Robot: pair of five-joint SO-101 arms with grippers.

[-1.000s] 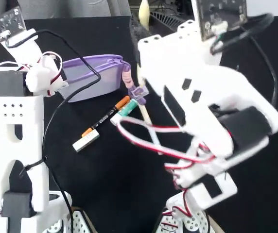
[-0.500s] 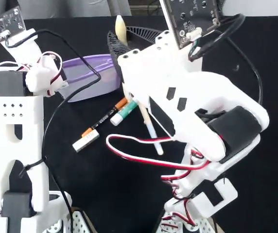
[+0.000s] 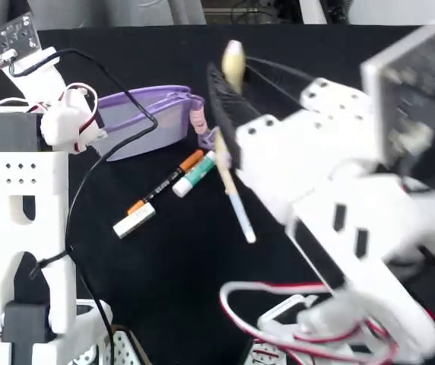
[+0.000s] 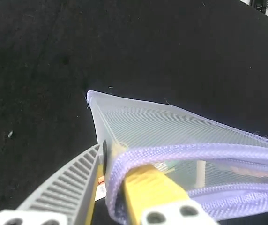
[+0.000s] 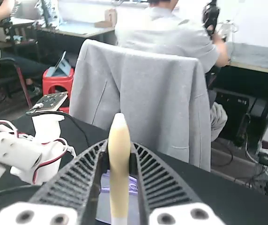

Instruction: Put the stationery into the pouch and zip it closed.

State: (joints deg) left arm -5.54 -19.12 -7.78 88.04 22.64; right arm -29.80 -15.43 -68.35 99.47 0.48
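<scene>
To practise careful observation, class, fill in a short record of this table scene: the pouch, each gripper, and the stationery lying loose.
pouch: purple mesh pouch, held up off the table, mouth open
left gripper: shut on the pouch's rim
right gripper: raised above the table, shut on a cream stick
loose beside the pouch: orange-and-black marker, green-and-white tube, white eraser, pale pen
surface: black table
</scene>
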